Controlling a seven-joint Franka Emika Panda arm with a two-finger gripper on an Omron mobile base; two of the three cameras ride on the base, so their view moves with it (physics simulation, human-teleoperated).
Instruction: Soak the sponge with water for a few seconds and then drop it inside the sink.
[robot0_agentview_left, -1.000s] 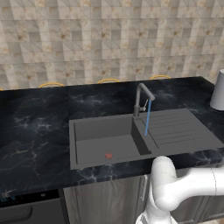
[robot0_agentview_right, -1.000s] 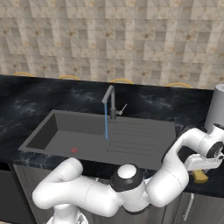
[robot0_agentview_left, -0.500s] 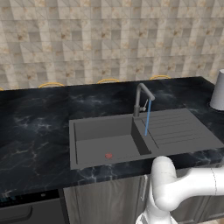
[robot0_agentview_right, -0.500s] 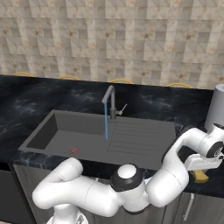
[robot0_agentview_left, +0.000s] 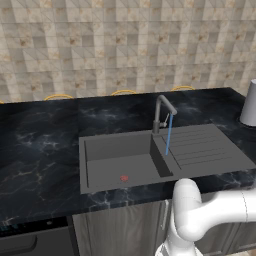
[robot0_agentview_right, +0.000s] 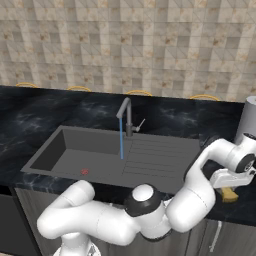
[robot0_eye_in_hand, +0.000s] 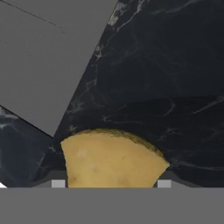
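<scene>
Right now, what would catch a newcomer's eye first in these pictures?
The yellow sponge, held between the gripper's fingertips just above the black counter right of the sink. Next, the thin blue water falling from the faucet beside the ribbed drainboard.

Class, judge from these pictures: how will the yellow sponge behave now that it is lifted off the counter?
The sponge is small and blocky, so probably light. Its pitted surface suggests it squashes rather than slips in the pincer. Flat-sided, it should not roll on the counter.
</scene>
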